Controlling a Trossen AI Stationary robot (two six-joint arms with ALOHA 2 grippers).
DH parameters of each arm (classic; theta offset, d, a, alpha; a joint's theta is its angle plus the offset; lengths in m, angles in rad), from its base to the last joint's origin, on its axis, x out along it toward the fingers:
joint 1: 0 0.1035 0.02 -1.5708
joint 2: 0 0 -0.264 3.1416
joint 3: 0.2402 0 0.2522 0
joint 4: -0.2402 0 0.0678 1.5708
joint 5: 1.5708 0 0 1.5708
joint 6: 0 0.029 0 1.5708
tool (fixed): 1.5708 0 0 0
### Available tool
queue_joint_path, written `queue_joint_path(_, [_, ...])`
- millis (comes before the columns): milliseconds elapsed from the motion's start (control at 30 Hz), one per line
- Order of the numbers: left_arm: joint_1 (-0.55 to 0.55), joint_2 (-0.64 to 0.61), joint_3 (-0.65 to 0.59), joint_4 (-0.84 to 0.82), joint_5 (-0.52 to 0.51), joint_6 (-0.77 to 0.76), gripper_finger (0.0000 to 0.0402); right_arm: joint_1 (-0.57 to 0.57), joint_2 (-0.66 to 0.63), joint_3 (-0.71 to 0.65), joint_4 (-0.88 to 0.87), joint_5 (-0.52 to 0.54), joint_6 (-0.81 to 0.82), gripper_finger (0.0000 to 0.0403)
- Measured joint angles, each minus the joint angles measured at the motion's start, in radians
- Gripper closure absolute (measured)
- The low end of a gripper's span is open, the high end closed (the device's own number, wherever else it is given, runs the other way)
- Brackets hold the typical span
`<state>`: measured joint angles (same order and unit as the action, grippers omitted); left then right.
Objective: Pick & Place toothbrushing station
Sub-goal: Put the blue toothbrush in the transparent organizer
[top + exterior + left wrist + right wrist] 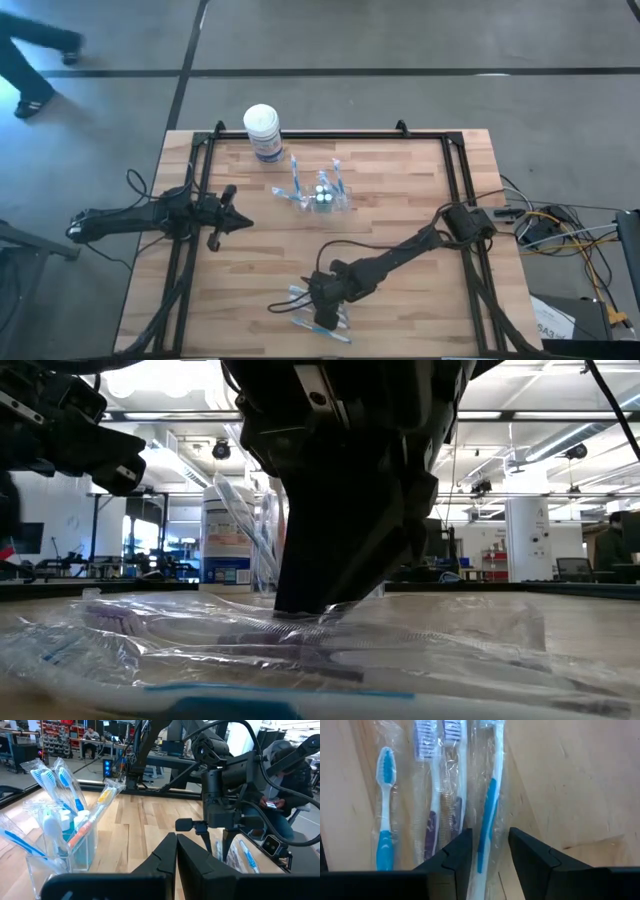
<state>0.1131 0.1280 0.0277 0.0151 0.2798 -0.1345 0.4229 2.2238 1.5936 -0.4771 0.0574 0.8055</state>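
**Operator:** What is nearest the table's front edge, and why does it lie there?

**Technician:** A row of slim blue-and-white and purple-and-white toothbrushes in clear plastic sleeves (427, 795) lies flat on the light wooden table (420, 290) close to the front edge, side by side. This appears to be the supply stock, laid out singly so one can be lifted without disturbing its neighbours.

**Operator:** State of the right gripper?

**Technician:** The right gripper (487, 852) is lowered onto that row. Its two dark fingers straddle one wrapped blue-handled toothbrush (486, 805), one on each side of the handle. They sit close against the sleeve; a firm clamp cannot be confirmed. The straddle suits a pinch across the narrow handle.

**Operator:** And farther back?

**Technician:** The small clear plastic cup (325, 198) stands near the table's middle, toward the back edge, already holding several upright brushes. It is probably the destination. The left gripper (228, 222) waits clenched and empty toward the left edge, clear of the cup. The white-lidded tub with a blue label (263, 131) stands at the back edge.
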Motion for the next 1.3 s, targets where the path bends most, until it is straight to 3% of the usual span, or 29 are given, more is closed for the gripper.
queue_joint_path(200, [0.0, 0.0, 0.0, 0.0, 0.0, 0.0, 0.0385, -0.005, -0.005, -0.001, -0.032, 0.015, -0.027, 0.0291])
queue_joint_path(600, [0.0, 0.0, 0.0, -0.001, 0.0, 0.0, 0.0385, -0.024, 0.001, -0.001, -0.083, 0.011, -0.07, 0.0376])
queue_joint_path(767, [0.0, 0.0, 0.0, -0.002, 0.0, 0.0, 0.0385, -0.021, -0.034, -0.01, -0.096, 0.091, -0.123, 0.0385])
queue_joint_path(1133, [0.0, 0.0, 0.0, -0.004, 0.0, 0.0, 0.0385, 0.014, -0.294, -0.022, -0.009, 0.24, -0.345, 0.0388])
queue_joint_path(1300, [0.0, 0.002, 0.0, -0.006, 0.0, 0.0, 0.0385, 0.037, -0.486, -0.112, 0.107, 0.32, -0.471, 0.0389])
